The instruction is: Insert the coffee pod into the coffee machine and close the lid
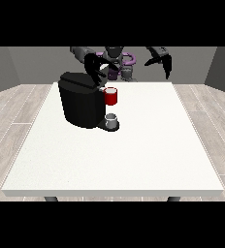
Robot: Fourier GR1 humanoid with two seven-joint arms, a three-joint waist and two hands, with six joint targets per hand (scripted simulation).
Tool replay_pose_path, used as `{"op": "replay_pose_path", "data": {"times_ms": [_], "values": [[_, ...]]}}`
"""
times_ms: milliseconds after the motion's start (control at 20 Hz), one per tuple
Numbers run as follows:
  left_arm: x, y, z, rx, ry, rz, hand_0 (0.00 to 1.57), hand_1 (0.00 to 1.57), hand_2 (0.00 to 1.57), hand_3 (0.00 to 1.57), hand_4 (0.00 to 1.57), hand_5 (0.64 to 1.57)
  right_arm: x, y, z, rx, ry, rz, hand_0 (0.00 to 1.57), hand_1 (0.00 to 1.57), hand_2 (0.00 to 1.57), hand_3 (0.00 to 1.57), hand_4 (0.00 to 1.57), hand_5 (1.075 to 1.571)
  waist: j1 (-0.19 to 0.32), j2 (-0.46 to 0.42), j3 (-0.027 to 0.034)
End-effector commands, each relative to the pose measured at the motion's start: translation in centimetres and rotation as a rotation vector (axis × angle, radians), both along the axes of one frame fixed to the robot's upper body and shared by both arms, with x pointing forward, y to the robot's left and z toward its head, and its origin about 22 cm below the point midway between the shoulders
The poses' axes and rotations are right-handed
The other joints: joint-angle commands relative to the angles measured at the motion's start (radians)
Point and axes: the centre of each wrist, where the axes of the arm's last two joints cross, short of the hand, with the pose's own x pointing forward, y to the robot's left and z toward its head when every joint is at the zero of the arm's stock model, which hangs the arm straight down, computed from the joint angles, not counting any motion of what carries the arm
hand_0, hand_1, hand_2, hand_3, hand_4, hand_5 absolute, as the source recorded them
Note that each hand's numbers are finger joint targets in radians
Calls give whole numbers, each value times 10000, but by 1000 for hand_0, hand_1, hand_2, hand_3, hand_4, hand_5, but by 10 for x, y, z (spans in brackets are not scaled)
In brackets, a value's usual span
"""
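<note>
A black coffee machine (80, 104) stands on the white table (134, 155), left of the middle. Its red pod holder (111, 97) sticks out at the front right, and the pale-topped pod (103, 89) sits inside the holder. A grey cup (112, 119) sits on the machine's base below the holder. The hand at the view's left (96, 68) hovers just over the machine's top rear corner, its fingers spread downwards towards the lid (78, 80). The hand at the view's right (162, 60) hangs raised above the table's far edge, fingers relaxed and holding nothing.
The robot's torso (117, 63) stands behind the table's far edge. The table's front edge (114, 193) runs across the lower part of the view. Wooden floor surrounds the table.
</note>
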Motion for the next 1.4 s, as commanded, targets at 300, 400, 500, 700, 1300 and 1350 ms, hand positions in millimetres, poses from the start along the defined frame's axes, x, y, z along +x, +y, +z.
{"op": "replay_pose_path", "data": {"times_ms": [300, 400, 500, 700, 1300, 1350], "values": [[9, -8, 18, 192, -512, -1062, 0, 0, 0, 0, 439, 1571, -1, 44, 56, 53, -1509, 1337, 0, 0, 0, 0, 127, 1571, 1698, 379, -150], [10, -23, 16, 7, -718, -1249, 0, 0, 0, 0, 398, 1571, -2, 43, 71, -168, -1617, 1137, 0, 0, 0, 0, 146, 1571, 1875, 626, -156], [12, -25, 18, -112, -719, -1249, 0, 0, 0, 0, 397, 1571, -6, 37, 77, -519, -1862, 1171, 0, 0, 0, 0, 0, 1571, 1999, 686, -153], [22, -29, 38, 70, -1301, -1770, 0, 0, 0, 0, 429, 1571, -6, 25, 102, -608, -2289, 589, 0, 0, 0, 0, 0, 1571, 2688, 1217, -152], [29, -56, 51, -78, -1744, -2850, 0, 0, 0, 0, 0, 1571, -23, -10, 135, -52, -2357, -227, 0, 0, 0, 0, 0, 1571, 3937, 1937, -135], [32, -60, 57, 1, -1758, -2839, 0, 0, 0, 0, 215, 1571, -26, -15, 140, 111, -2507, -167, 0, 0, 0, 0, 0, 1571, 3879, 2119, -121]]}}
